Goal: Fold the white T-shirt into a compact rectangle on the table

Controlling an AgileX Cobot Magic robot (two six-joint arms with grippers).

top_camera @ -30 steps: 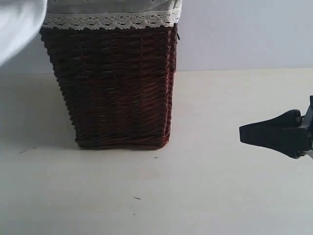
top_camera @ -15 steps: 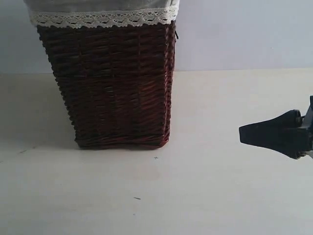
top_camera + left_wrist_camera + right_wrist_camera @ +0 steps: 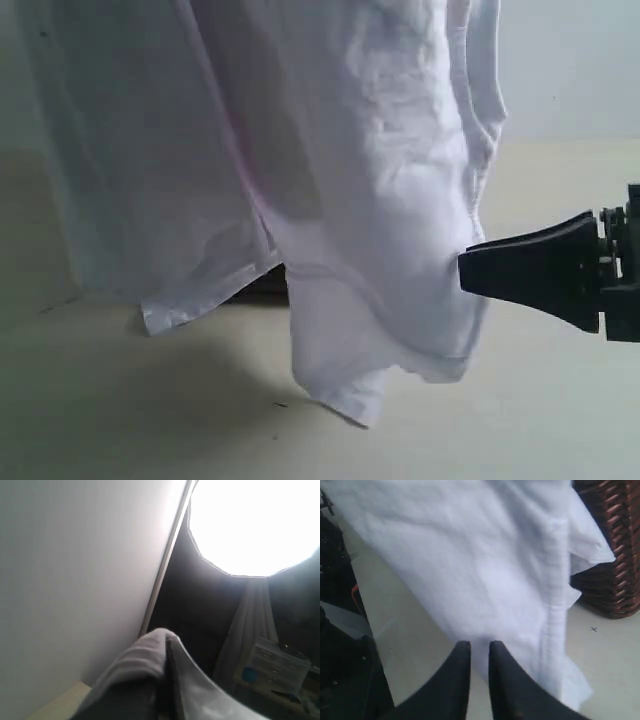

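At the right fingers (image 3: 461, 662), a narrow gap separates the two tips and nothing is clamped. The tips sit just at the hanging edge of the white T-shirt (image 3: 380, 200). Higher up, the left fingers are closed and buried in bunched cloth, and evidently carry the shirt above the desk (image 3: 560, 420), in front of the wicker basket (image 3: 615, 555). Risk: closing on one loose fold, or missing the hem, would let the cloth twist and land crumpled.

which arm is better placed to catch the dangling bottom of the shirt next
Right. The right gripper sits low, close beside the white T-shirt where it hangs, jaws slightly apart and empty. The left gripper, hidden under bunched cloth, seems busy holding the shirt up off the table.
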